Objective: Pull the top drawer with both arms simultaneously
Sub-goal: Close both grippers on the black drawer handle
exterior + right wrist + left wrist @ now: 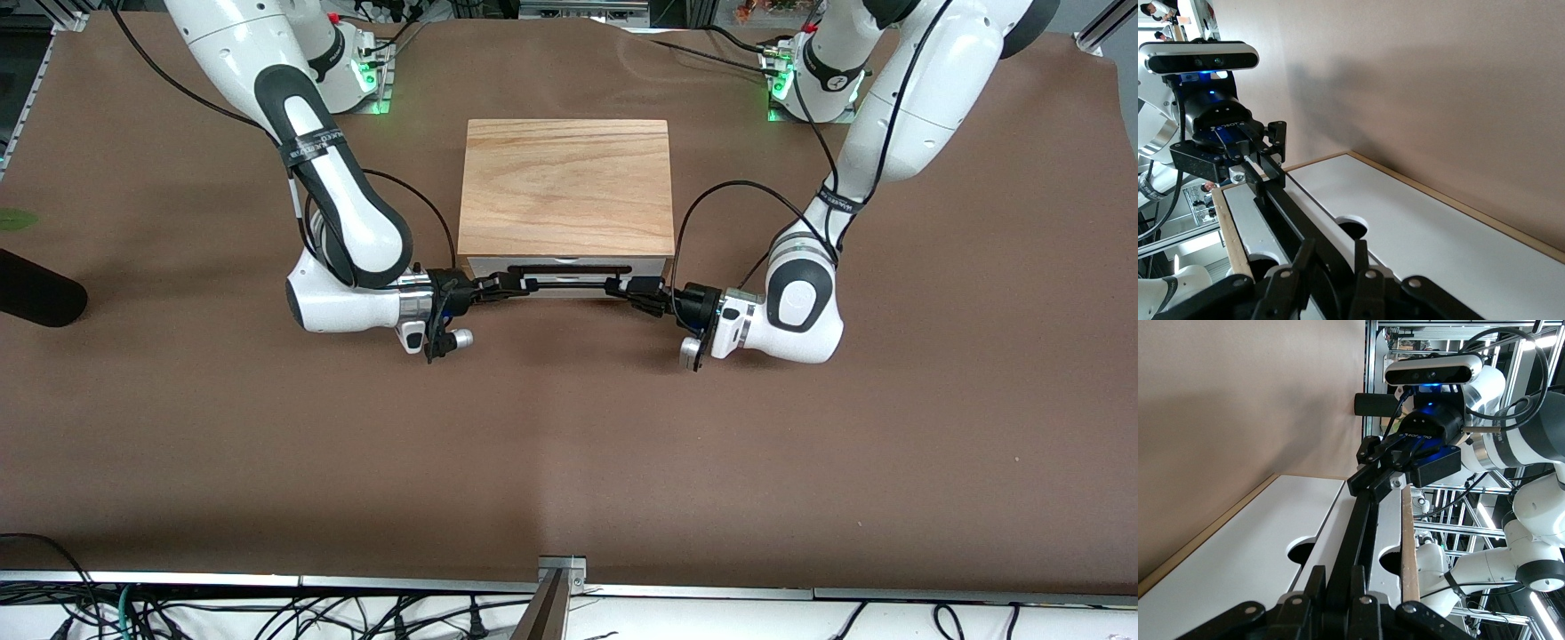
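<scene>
The top drawer (653, 265) shows its white front just under the cabinet's oak top slab (566, 185). Its black wire handle (569, 284) runs along the front. My left gripper (620, 286) is shut on the handle's end toward the left arm's side, with the bar (1361, 527) pinched between its fingers (1317, 581). My right gripper (516, 284) is shut on the handle's other end, and the bar (1281, 207) passes between its fingers (1305, 254). Each wrist view shows the other arm's gripper farther along the bar: the right gripper (1378, 470) and the left gripper (1261, 167).
Under the top drawer is a second white drawer front (1418, 233) with a centre notch (1351, 227). A black object (36, 298) lies at the right arm's end of the table. A metal bracket (562, 569) sits at the table's edge nearest the front camera.
</scene>
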You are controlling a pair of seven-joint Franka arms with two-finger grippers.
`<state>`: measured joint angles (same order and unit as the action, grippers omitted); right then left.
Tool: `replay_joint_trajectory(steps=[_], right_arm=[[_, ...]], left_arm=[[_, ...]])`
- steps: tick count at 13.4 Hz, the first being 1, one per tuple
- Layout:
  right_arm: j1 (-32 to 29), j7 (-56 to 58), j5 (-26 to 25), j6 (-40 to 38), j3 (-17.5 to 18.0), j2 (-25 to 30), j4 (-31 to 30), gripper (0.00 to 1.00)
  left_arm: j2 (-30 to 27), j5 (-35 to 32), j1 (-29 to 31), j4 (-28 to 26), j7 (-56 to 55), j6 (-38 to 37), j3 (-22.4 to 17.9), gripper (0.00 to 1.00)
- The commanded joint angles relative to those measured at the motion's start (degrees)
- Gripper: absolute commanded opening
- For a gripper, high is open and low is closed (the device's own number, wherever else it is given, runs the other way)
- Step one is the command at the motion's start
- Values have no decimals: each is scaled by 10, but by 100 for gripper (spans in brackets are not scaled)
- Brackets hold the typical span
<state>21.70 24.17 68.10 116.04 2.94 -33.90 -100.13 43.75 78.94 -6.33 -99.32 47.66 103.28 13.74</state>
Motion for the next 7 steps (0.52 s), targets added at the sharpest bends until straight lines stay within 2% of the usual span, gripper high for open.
replay_joint_trajectory(steps=[1,7], right_arm=[[-4,-1,9,0,3,-4,18,1],[-15,-4,7,0,2,-36,60,1]], left_arm=[[-20,18,0,-10,1,10,1,5],[-2,11,0,39,-10,35,-1,4]])
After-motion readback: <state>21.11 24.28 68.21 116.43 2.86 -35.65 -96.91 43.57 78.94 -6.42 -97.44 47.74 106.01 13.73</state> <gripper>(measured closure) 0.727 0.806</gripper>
